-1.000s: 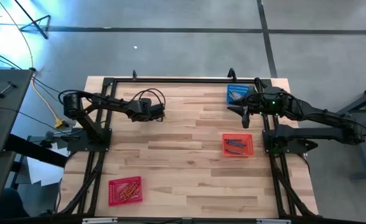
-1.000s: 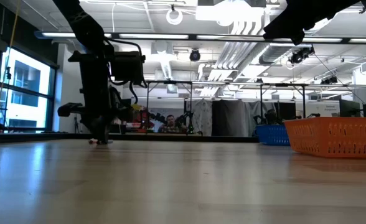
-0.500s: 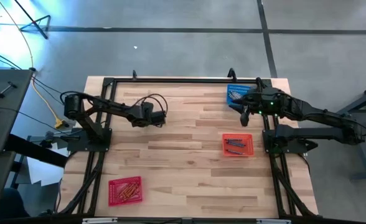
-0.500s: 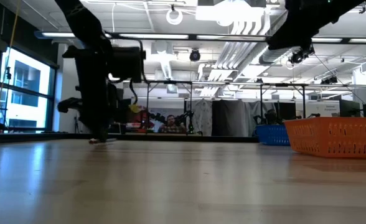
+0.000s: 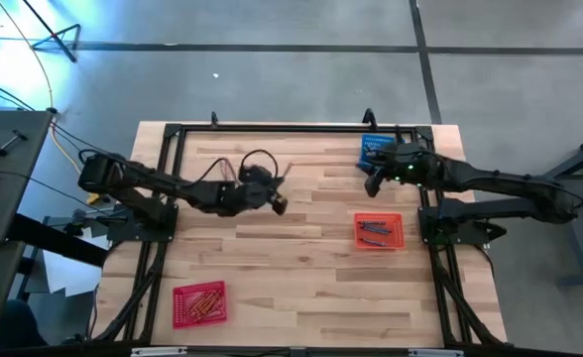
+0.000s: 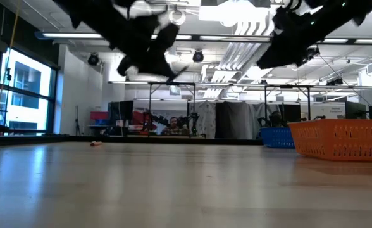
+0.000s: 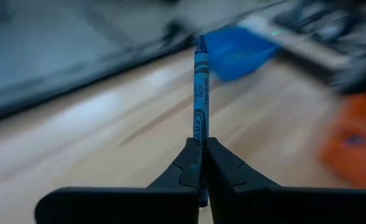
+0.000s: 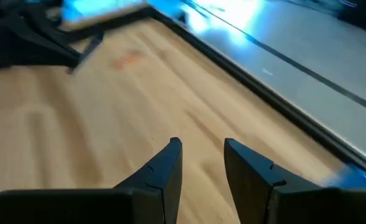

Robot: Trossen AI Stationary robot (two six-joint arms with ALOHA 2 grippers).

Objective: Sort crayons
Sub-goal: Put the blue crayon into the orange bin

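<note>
My left gripper (image 7: 200, 142) is shut on a blue crayon (image 7: 199, 87) and hangs above the middle of the table (image 5: 275, 198). An orange crayon (image 6: 96, 144) lies flat on the wood toward the far left; it also shows in the right wrist view (image 8: 127, 60). Grey-blue crayons lie in the orange basket (image 5: 379, 231). Red and orange crayons lie in the red basket (image 5: 199, 302). My right gripper (image 8: 201, 155) is open beside the blue basket (image 5: 376, 149), with nothing between its fingers. My left gripper pinches the blue crayon's paper-wrapped lower part (image 7: 198, 132) between its two fingers. The crayon runs along the fingers and sticks out far beyond their tips, pointed end away from the gripper. The fingers slant slightly downward toward the table's right. The crayon is lifted clear of the table.
The orange basket (image 6: 341, 139) and blue basket (image 6: 276, 137) stand at the right. The red basket sits at the near left. A black frame (image 5: 272, 127) runs along the table's far edge and down both sides. Bare wood (image 5: 291, 268) lies across the middle.
My left gripper has risen from the far-left part of the table and swung toward the right, tipping from pointing down to nearly level. The blue crayon has come up with it, clear of the wood. The orange crayon stays where it lay. My right gripper has sunk slightly.
</note>
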